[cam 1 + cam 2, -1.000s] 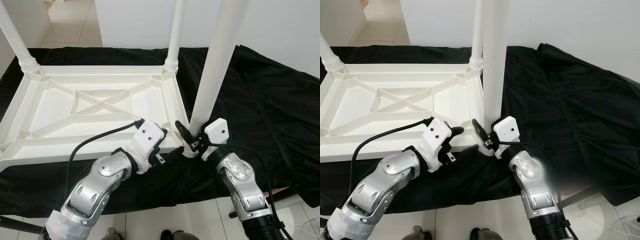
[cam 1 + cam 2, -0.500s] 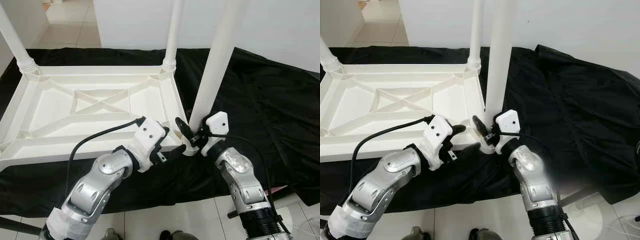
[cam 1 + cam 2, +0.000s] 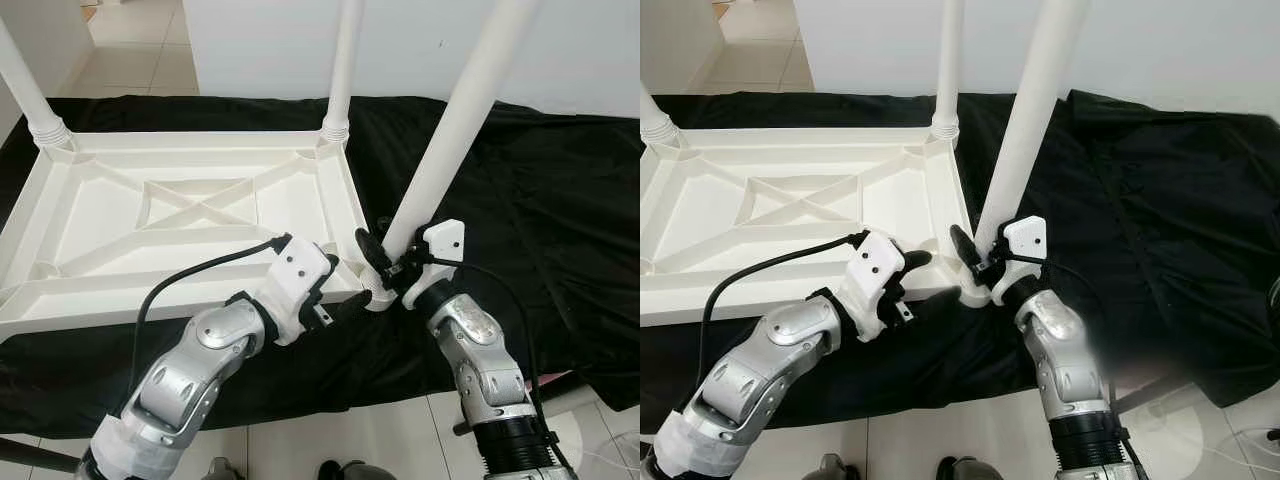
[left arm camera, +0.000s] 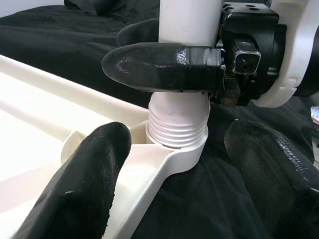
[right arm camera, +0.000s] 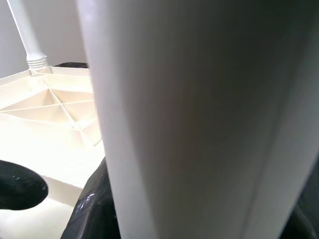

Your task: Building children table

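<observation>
Lying upside down on a black cloth (image 3: 520, 190) is a white plastic children's table top (image 3: 190, 215), its ribbed underside facing up. Two white legs already stand in its far corners: one far left leg (image 3: 25, 85) at about ten o'clock, and one far right leg (image 3: 343, 65) at about twelve o'clock.

At the near right corner, roughly five o'clock from the table's middle, a third white leg (image 3: 455, 130) sits with its threaded end in the corner socket (image 4: 177, 142). This leg tilts away toward one o'clock rather than standing straight.

The right gripper (image 3: 385, 262) clamps the leg just above the socket, one black finger on each side of the tube. From the left wrist view one of its fingers (image 4: 159, 67) crosses in front of the leg.

The left gripper (image 3: 335, 290) hovers just beside the same corner, at about nine o'clock from the socket. Its jaws stand wide apart and hold nothing: one finger (image 4: 79, 184) lies over the table's rim, the other over the cloth.
</observation>
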Controlling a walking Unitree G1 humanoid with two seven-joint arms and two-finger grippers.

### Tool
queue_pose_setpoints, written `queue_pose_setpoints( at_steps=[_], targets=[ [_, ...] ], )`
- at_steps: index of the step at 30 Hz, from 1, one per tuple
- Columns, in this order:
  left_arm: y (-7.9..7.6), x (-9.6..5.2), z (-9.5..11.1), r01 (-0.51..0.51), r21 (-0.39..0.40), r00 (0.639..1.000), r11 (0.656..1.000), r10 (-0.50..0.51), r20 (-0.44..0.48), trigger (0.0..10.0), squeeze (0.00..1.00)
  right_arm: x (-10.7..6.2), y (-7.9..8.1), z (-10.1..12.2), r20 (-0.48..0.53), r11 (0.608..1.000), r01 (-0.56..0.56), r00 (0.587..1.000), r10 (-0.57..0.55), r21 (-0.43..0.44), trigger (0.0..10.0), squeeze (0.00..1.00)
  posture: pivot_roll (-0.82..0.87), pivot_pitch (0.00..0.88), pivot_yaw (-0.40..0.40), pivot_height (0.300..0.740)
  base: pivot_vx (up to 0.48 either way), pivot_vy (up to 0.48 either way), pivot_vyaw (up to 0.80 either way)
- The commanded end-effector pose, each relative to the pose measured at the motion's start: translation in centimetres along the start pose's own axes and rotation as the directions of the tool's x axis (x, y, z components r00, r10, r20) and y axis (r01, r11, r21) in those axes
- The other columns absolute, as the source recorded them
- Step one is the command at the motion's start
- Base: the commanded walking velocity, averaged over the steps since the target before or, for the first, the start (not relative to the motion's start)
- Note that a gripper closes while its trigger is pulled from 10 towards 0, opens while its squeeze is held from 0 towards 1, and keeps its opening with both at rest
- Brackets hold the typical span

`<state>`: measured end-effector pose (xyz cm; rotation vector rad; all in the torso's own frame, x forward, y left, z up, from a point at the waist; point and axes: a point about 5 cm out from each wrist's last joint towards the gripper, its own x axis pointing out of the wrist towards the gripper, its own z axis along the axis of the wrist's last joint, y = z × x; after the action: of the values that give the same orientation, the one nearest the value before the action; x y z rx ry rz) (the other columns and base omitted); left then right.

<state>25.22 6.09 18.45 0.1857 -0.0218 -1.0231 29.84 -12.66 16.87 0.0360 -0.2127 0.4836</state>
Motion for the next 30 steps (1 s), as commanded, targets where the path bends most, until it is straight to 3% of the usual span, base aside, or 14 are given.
queue_pose_setpoints(
  at_steps=[1, 7, 14, 21, 26, 28, 30],
  targets=[
    [-0.5, 0.1, 0.2, 0.061, 0.01, 0.998, 0.998, -0.061, -0.003, 10.0, 0.0, -1.0, -0.3, -2.6, -0.131, 0.997, 0.051, 0.99, -0.043, 0.059, 10.0, 0.0, -0.03, 0.148, -0.056, 0.74, 0.0, 0.0, 0.0],
    [-0.6, 0.1, 0.3, 0.064, 0.009, 0.998, 0.998, -0.064, -0.001, 10.0, 0.0, -1.4, 0.4, -2.8, -0.119, 0.999, 0.03, 0.992, -0.026, 0.033, 10.0, 0.0, -0.03, 0.15, -0.057, 0.74, 0.0, 0.0, 0.0],
    [-0.6, 0.1, 0.3, 0.063, 0.006, 0.998, 0.998, -0.063, 0.0, 10.0, 0.0, -1.5, 1.6, -2.6, -0.092, 0.996, 0.052, 0.995, -0.045, 0.072, 10.0, 0.0, -0.03, 0.153, -0.063, 0.74, 0.0, 0.0, 0.0],
    [-0.7, 0.1, 0.2, 0.06, 0.003, 0.998, 0.998, -0.06, 0.0, 10.0, 0.0, -1.3, 2.0, -2.4, -0.081, 0.976, 0.215, 0.974, -0.212, 0.024, 10.0, 0.0, -0.03, 0.153, -0.066, 0.74, 0.0, 0.0, 0.0],
    [-0.7, 0.2, 0.2, 0.062, 0.003, 0.998, 0.998, -0.062, 0.001, 10.0, 0.0, -1.1, 2.0, -2.0, -0.058, 0.933, 0.356, 0.934, -0.353, 0.059, 10.0, 0.0, -0.03, 0.149, -0.069, 0.74, 0.0, 0.0, 0.0],
    [-0.7, 0.3, 0.3, 0.06, 0.005, 0.998, 0.998, -0.06, 0.004, 10.0, 0.0, -1.0, 2.2, -2.1, -0.057, 0.891, 0.446, 0.895, -0.442, 0.088, 10.0, 0.0, -0.03, 0.146, -0.068, 0.74, 0.0, 0.0, 0.0],
    [-0.7, 0.4, 0.4, 0.06, 0.004, 0.998, 0.998, -0.06, 0.008, 10.0, 0.0, -0.9, 2.5, -2.2, -0.063, 0.881, 0.464, 0.886, -0.46, 0.089, 10.0, 0.0, -0.03, 0.146, -0.071, 0.74, 0.0, 0.0, 0.0]
  ],
)
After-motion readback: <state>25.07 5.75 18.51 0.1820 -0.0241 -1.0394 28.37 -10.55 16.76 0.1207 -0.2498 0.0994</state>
